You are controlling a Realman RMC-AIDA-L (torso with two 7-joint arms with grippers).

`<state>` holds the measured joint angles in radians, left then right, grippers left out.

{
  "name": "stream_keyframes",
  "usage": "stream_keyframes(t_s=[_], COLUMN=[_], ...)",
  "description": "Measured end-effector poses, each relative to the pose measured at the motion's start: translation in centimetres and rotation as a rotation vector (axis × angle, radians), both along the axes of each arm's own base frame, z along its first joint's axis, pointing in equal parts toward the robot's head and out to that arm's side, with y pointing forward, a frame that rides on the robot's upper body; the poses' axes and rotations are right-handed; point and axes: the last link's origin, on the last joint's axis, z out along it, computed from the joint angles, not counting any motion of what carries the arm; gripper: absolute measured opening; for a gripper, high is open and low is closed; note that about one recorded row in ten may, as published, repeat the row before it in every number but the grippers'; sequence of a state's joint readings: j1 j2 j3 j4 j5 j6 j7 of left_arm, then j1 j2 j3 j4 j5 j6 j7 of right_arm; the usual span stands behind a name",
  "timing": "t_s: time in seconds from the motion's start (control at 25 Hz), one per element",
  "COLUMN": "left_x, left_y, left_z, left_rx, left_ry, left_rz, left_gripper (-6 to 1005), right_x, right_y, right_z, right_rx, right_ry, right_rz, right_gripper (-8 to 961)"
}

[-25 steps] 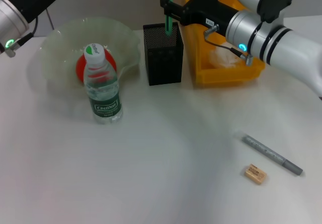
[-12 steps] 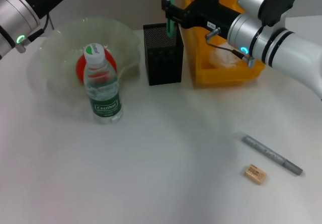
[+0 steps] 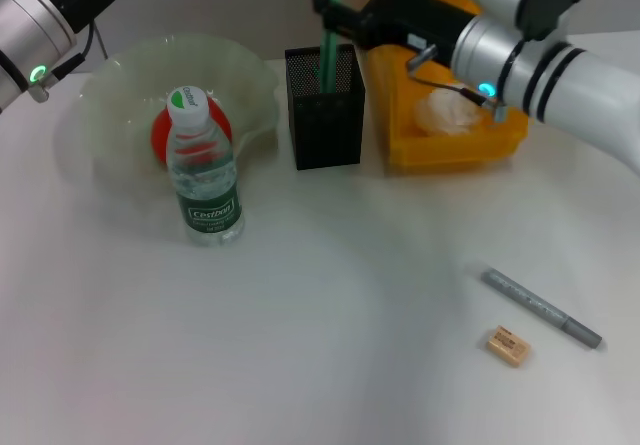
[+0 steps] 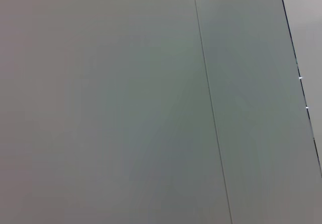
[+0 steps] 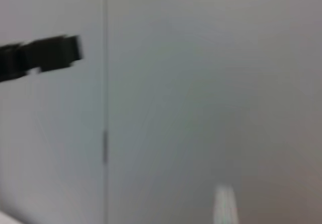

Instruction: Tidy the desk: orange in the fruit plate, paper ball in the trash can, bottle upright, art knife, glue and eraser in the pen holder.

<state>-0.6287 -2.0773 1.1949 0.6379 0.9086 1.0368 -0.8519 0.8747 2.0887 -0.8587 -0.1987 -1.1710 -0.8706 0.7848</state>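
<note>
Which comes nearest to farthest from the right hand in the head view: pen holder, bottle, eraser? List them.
From the right hand:
1. Pen holder, directly below it, at the desk's back.
2. Bottle, upright, toward the robot's left.
3. Eraser, near the front on the robot's right.

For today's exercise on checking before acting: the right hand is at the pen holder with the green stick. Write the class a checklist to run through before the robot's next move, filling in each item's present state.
1. Green stick has its lower end inside the pen holder: ok.
2. Right hand has let go of the stick: ok.
3. Bottle upright: ok.
4. Orange in the fruit plate: ok.
5. Eraser in the pen holder: not ok, it lies on the table beside the grey pen-like tool.
6. Left hand parked off the work area: cannot tell, only its arm shows at the upper left.
</note>
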Motion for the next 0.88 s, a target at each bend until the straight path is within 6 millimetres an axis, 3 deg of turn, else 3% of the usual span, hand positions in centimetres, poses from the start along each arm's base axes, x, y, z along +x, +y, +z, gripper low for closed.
stream_keyframes(t_s=[0.32, 0.88], left_x=[0.1, -0.4], left_y=[0.1, 0.0], left_z=[0.0, 0.2], left_rx=[0.007, 0.013], left_ry=[0.002, 0.005], left_rz=[-0.002, 0.006], left_gripper=[707, 707], right_x=[-0.7, -0.5], right_y=[0.0, -0.3], right_z=[-1.1, -0.5], right_rx=[-0.032, -0.053], right_ry=[-0.025, 0.04], right_rz=[0.007, -0.003], right_gripper=[695, 695])
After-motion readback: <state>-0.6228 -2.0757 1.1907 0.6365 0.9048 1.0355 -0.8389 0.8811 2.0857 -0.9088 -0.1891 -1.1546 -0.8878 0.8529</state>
